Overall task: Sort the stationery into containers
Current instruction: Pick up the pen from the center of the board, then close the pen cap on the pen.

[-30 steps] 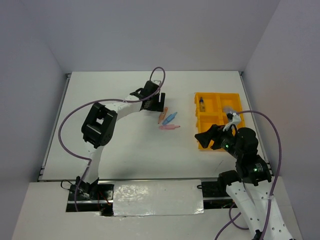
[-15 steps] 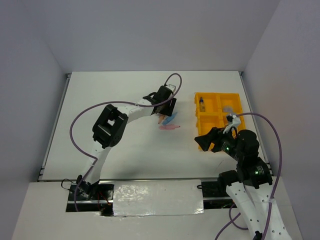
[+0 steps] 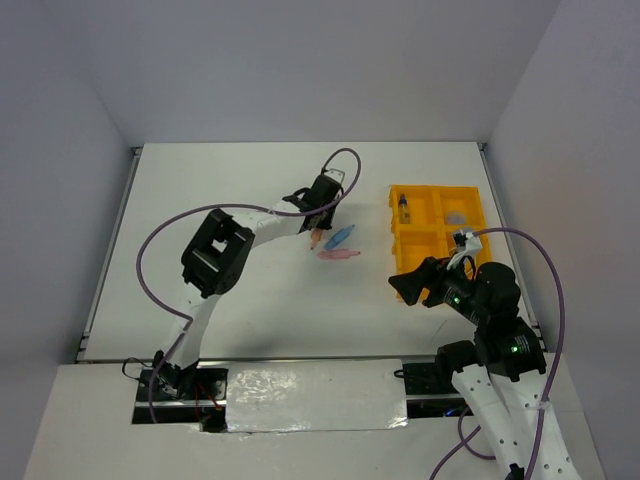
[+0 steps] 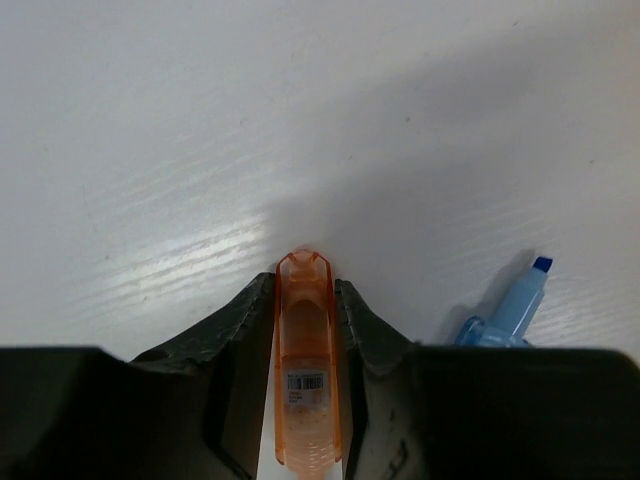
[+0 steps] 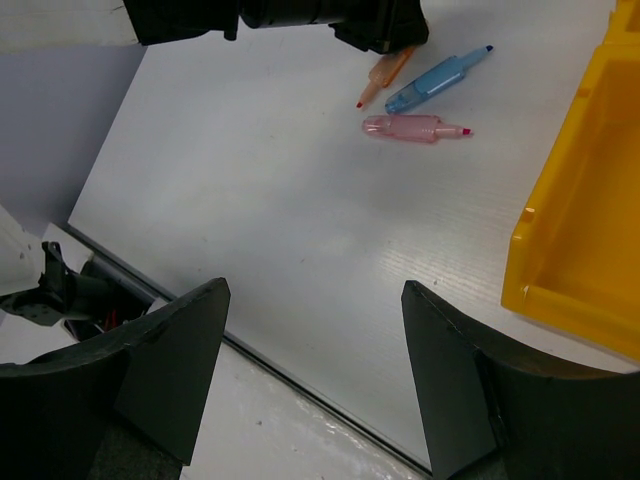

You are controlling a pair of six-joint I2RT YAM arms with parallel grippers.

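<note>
**Pick step: left claw on the orange pen**

Left claw (image 4: 304, 288) is clamped on the orange pen (image 4: 305, 370), with both fingers (image 4: 250, 315) pressed against its sides and the tip poking out in front. Can't tell whether the pen is off the table (image 3: 230, 180).

The blue pen (image 3: 340, 237) lies just beside it and the pink pen (image 3: 338, 255) a bit nearer, both loose on the table.

The yellow tray (image 3: 397, 240) is well off to the right, with a small bottle (image 3: 403, 208) in its far-left compartment.

Right claw (image 5: 315, 370) hangs spread wide and empty by the tray's near corner.

My read: grasp done, carry not started. Next move: lift straight up so the blue pen isn't dragged, go right over the tray wall, and drop the pen in a free compartment. It's a thin pen, so watch for it twisting in the grip.
</note>
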